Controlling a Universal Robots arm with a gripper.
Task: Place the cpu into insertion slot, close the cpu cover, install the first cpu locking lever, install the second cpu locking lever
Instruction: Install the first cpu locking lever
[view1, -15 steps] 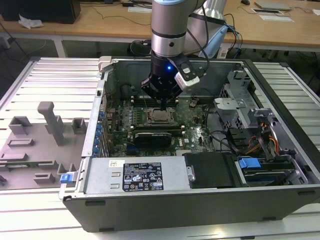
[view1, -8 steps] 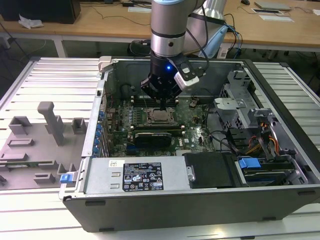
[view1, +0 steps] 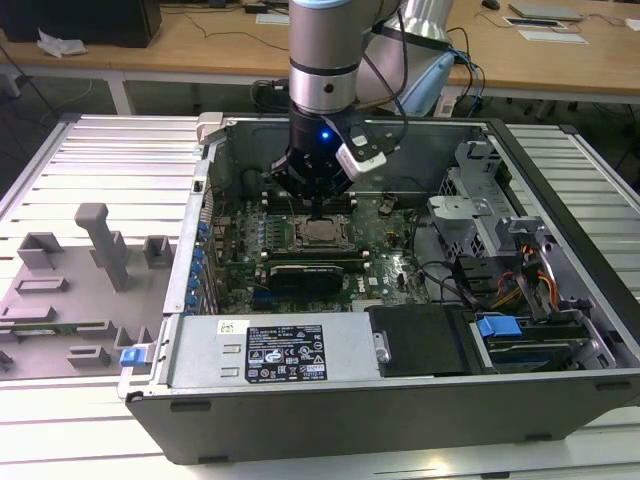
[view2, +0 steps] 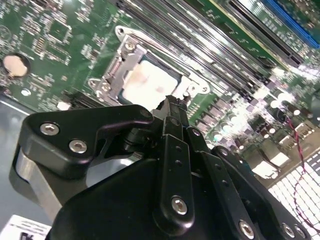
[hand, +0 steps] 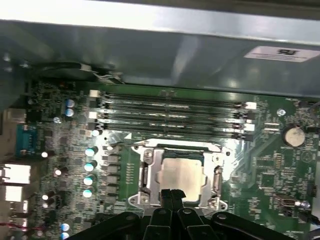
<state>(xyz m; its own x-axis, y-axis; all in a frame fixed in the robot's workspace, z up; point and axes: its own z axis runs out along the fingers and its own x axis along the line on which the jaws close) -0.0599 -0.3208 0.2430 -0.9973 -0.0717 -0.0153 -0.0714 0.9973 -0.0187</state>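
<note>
My claw (hand: 172, 194) was closed, its two fingertips pressed together with nothing that I could see between them. The tips stood at one edge of the single cover (hand: 150, 172), and I could not tell whether they touched it. The one cpu (hand: 181, 175) lay flat in the slot (hand: 176, 154), with the cover down around it and the chip's pale top showing through the square window. Past the slot ran four long black memory slots (hand: 170, 115), side by side, and one round silver battery (hand: 293, 135) sat on the green board (hand: 260, 165). In the exterior view I reached down into the open case (view1: 560, 160), where one long black card (view1: 310, 272) lay just beside the slot.
</note>
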